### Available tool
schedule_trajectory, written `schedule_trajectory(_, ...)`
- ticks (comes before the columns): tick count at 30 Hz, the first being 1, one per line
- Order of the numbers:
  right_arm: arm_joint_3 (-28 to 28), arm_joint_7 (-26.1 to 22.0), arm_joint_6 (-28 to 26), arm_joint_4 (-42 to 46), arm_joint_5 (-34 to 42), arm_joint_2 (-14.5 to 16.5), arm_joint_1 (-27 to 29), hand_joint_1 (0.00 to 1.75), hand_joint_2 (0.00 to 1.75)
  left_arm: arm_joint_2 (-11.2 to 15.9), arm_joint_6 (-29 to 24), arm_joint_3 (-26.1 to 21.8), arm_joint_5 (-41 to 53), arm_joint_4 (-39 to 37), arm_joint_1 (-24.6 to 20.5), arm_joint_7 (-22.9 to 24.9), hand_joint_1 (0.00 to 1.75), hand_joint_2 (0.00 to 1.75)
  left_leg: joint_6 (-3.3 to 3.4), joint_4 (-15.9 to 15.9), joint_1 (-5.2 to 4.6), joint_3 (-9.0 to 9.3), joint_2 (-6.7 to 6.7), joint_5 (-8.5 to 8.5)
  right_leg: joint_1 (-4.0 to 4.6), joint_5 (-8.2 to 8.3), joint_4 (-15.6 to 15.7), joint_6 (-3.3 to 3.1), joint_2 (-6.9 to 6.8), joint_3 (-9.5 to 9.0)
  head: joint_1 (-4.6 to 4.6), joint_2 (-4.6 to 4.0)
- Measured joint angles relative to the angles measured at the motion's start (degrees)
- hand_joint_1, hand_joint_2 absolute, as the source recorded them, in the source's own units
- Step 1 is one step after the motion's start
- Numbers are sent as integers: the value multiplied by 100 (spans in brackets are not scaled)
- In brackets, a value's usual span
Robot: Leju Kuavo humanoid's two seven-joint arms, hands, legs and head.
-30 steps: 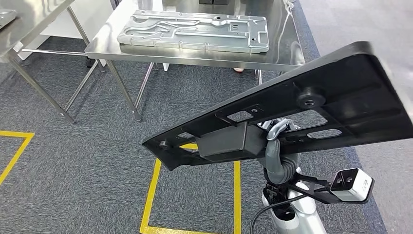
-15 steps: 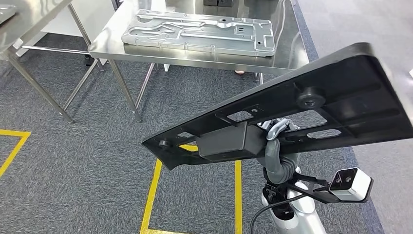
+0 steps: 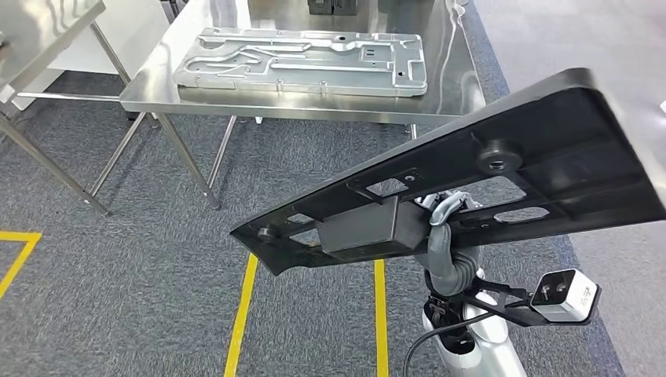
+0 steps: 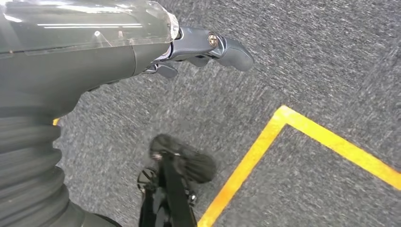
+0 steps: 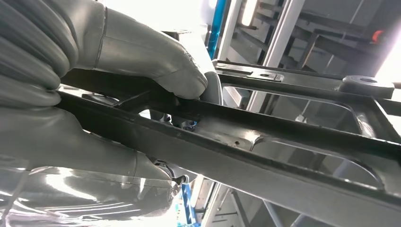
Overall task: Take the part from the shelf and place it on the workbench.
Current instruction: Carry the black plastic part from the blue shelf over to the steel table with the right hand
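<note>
Right hand carrying the black part
Fingers clamped on its rail; the worktop view has shifted, camera moved. Left hand's fingers hang apart.

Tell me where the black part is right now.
In the head view the black part is held up over the carpet by the right robot hand, slanting across the lower right, short of the steel workbench with its silver plate.
</note>
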State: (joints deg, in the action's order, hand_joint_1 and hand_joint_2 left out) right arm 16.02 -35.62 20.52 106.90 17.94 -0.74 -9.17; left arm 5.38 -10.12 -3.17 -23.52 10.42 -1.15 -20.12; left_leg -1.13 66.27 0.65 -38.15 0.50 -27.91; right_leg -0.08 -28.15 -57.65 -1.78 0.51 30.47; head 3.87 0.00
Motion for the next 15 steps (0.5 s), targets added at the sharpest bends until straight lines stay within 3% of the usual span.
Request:
schedule_trajectory(2,0,-24,15,-7,20,-1,2,175,175,13,1,-1,3,-1,9,-2,0,175,67,-615,-35,176,-4,313,13,-74,-11,42,6,-61,0,0)
schedule_trajectory(4,0,-45,22,-17,33,-3,8,175,175,25,2,-2,3,-2,7,-4,0,175,124,-743,-69,204,-10,316,20,-122,-13,106,12,-62,0,0)
schedule_trajectory(7,-3,-71,35,-20,42,-6,8,175,175,26,2,-2,0,-2,10,-12,0,175,202,-823,-23,296,-14,365,30,-234,-102,212,0,-67,-1,0)
schedule_trajectory(9,-13,-93,48,-24,44,-8,6,175,175,21,2,-2,0,-2,6,-22,0,175,250,-868,-3,367,-11,339,10,-473,-625,267,-15,202,-2,0)
schedule_trajectory(11,-23,-115,53,-40,44,-9,20,175,175,21,4,-2,0,-2,-2,-30,0,175,272,-867,-5,406,-16,284,-17,-713,-1385,304,-18,698,-2,0)
schedule_trajectory(12,-28,-128,52,-52,43,-9,29,175,175,21,6,-2,0,-2,0,-33,0,175,271,-864,-5,437,-20,251,-30,-701,-1598,318,-19,883,-2,0)
schedule_trajectory(13,-33,-142,52,-62,42,-10,34,175,175,21,9,-2,0,-2,4,-36,0,175,265,-861,-5,479,-23,215,-43,-566,-1593,326,-21,959,-2,0)
schedule_trajectory(15,-43,-171,52,-71,40,-13,35,175,175,17,20,-2,0,-2,9,-38,0,175,241,-855,-3,596,-29,130,-62,-38,-966,319,-31,785,-2,0)
